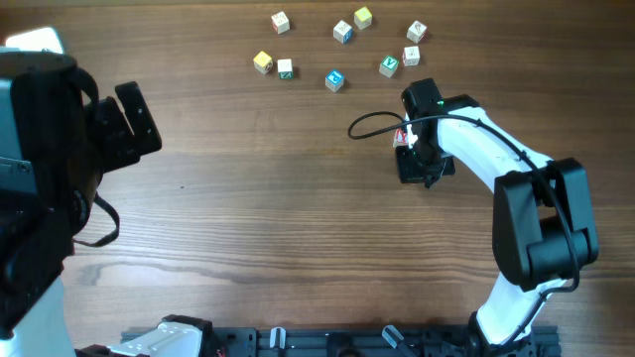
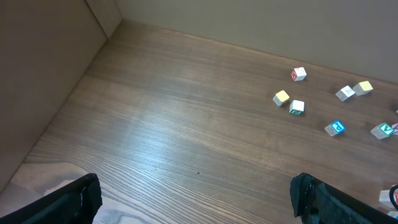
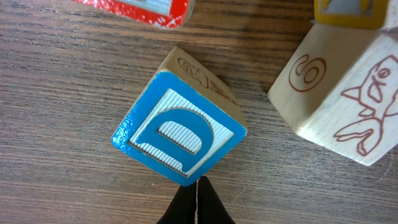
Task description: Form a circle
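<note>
Right pincer point(image 3: 196, 202) (tips pressed together, holding nothing): blue D cube point(image 3: 180, 130) lies just beside, at twelve o'clock.

Your work surface is a table point(image 1: 248, 208) with a brown wood-grain finish, the grain running lengthwise across the overhead view. In the left wrist view you have a plain beige wall point(image 2: 261, 18) meeting the table's far edge and a matching plain panel point(image 2: 43, 62) closing off its side. Soft, even light leaves a pale sheen on the wood.
</note>
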You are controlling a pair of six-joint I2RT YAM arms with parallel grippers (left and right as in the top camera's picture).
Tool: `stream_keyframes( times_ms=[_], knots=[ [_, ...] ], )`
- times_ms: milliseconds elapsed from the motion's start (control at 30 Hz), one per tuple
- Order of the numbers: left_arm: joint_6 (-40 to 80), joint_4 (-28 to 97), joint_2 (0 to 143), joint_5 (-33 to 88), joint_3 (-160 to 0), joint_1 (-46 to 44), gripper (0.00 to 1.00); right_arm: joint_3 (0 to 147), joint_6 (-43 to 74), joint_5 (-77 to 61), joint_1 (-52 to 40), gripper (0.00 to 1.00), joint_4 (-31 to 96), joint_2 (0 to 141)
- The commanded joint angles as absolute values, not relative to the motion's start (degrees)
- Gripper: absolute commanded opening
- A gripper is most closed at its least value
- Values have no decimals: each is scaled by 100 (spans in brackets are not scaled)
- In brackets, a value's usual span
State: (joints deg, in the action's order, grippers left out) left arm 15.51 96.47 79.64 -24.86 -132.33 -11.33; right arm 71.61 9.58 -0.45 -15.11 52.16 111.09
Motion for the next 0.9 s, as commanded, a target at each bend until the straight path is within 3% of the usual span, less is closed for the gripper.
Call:
stream_keyframes(
  times_ms=[0, 867],
  knots=[
    [1540, 9649, 7966, -2558, -13231, -1107, 100, 7168, 917, -154, -1514, 4, 5157, 10923],
    [1540, 9649, 7966, -2558, -13231, -1107, 100, 7286, 941, -154, -1514, 5, 5081, 10916]
  ],
)
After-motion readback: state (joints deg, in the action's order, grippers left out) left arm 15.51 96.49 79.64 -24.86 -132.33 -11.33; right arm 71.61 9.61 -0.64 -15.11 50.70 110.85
